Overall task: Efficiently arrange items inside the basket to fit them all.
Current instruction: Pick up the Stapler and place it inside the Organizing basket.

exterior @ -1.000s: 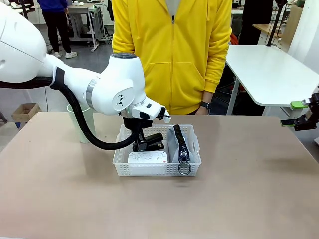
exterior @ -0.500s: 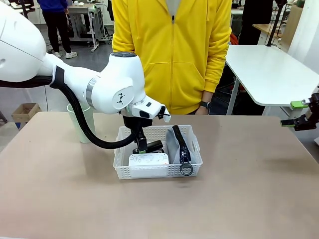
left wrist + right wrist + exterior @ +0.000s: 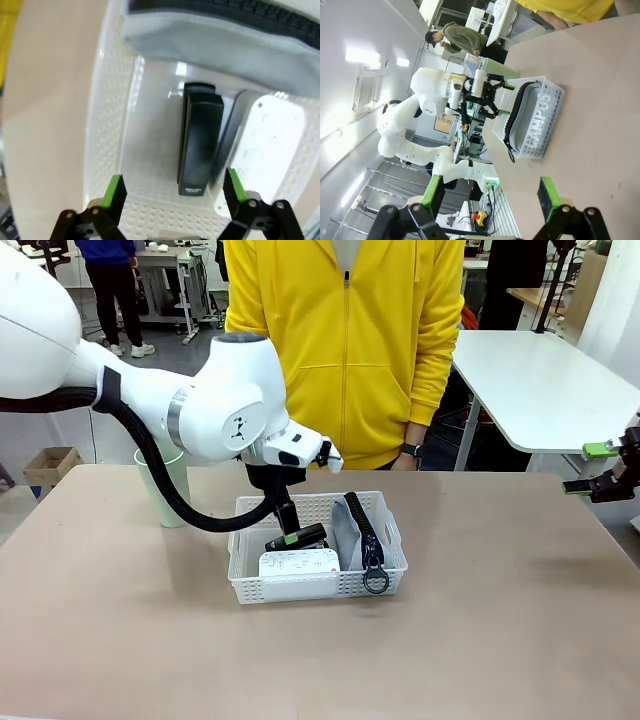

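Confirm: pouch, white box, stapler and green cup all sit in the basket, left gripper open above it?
One thing is off. The front view shows the green cup standing on the table outside the basket, to its left. The pouch, white box and stapler do sit in the basket, with the left gripper open above it.

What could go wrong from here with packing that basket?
The pale green cup stands outside on the table, while the pouch, stapler and white box crowd the basket. Squeezed in, it might tip.
The open left pincer hangs over the stapler, so a sideways move could nudge the box or basket wall.
The pouch's ring pull hangs over the rim and may snag.
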`<state>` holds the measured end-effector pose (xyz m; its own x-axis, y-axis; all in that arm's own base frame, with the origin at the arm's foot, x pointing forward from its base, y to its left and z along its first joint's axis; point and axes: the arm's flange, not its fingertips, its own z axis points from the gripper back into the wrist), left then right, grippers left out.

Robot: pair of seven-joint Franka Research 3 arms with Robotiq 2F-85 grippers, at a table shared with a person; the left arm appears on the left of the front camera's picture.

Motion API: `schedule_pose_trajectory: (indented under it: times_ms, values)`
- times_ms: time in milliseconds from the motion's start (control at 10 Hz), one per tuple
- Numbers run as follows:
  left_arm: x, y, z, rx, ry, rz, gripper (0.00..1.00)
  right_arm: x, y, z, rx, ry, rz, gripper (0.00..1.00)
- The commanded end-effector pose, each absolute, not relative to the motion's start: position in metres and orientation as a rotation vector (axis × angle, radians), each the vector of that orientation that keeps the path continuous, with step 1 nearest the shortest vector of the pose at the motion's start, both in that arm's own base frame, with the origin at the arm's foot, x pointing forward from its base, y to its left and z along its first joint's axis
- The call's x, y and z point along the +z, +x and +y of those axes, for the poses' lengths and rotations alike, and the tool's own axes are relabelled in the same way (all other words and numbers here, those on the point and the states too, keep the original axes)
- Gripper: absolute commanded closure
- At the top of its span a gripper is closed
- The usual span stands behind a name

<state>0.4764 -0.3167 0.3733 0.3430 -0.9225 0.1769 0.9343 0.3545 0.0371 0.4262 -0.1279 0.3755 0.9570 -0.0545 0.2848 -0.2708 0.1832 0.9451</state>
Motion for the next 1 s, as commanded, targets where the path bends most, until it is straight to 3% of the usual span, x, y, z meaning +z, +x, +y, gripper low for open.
schedule_pose_trajectory:
  times_ms: [0,400,700,900]
  values:
    - [0.411,0.447,-0.29,-1.212,-0.206,-0.305,0.0,0.381,0.424,-0.127,0.149,1.385,-0.259,0.0]
    - [0.471,0.392,-0.197,-1.096,-0.602,-0.293,0.0,0.381,0.424,-0.127,0.149,1.385,-0.259,0.0]
    - [0.496,0.379,-0.068,-0.838,-0.848,-0.269,0.0,0.381,0.424,-0.127,0.149,1.385,-0.259,0.0]
    - [0.5,0.37,0.01,-0.631,-1.009,-0.356,0.0,0.381,0.424,-0.127,0.149,1.385,-0.259,0.0]
